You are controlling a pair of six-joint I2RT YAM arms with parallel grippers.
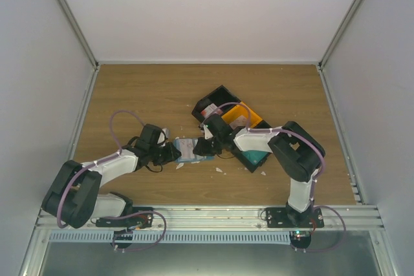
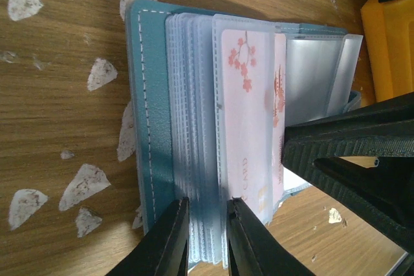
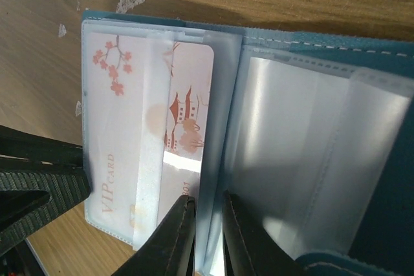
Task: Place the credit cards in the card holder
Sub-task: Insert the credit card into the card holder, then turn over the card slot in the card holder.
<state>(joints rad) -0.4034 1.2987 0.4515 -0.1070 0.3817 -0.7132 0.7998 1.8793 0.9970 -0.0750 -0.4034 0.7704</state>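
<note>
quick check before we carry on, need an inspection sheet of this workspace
surface: brown wood-grain table
job's things: teal fold-out card holder lies open; pink-white blossom-print card in a clear sleeve, pagoda-print card partly sleeved beside it
clutter: irregular white scraps; black and orange tray with a green-teal block
grippers: left gripper part open at the holder's sleeve stack; right gripper part open at one sleeve edge
cables: purple cables loop along both arms
surroundings: white walls, metal frame rails

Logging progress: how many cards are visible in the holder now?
2. A blossom-print VIP card sits inside a clear sleeve of the card holder; a pagoda-print card lies beside it, nearer the fold. Others may be hidden in other sleeves.
</note>
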